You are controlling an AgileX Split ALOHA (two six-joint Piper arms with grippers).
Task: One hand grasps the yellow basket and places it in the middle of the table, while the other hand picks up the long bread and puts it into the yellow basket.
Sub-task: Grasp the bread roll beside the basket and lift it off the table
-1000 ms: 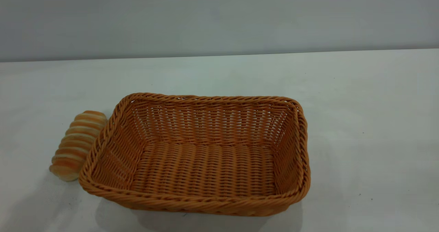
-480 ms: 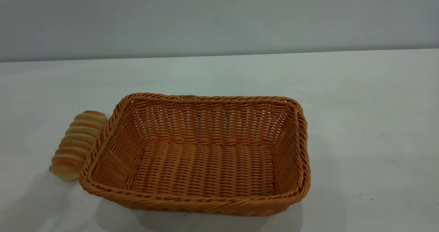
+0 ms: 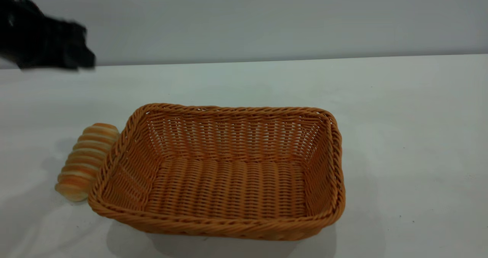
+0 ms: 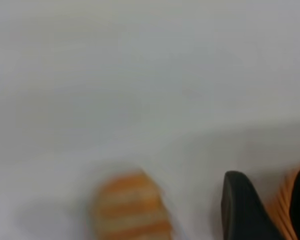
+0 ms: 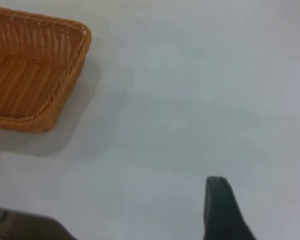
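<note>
The yellow basket (image 3: 213, 227) stands empty on the white table (image 3: 400, 117), a little left of the middle. The long bread (image 3: 84, 161) lies on the table against the basket's left end. My left gripper (image 3: 78, 58) hovers high over the far left of the table, behind the bread. In the left wrist view this gripper (image 4: 270, 175) is open and holds nothing. The bread (image 4: 132, 210) lies beside one finger there, and the basket's rim (image 4: 285, 200) shows between the two. My right gripper (image 5: 262, 190) is open over bare table, well away from the basket (image 5: 82, 45).
A grey wall runs behind the table's far edge. Wide bare tabletop lies to the right of the basket and behind it. A dark grey shape (image 5: 25, 227) sits at the corner of the right wrist view.
The left arm has come down into the exterior view, moving from the top edge to the upper left. Basket and bread have not moved.
</note>
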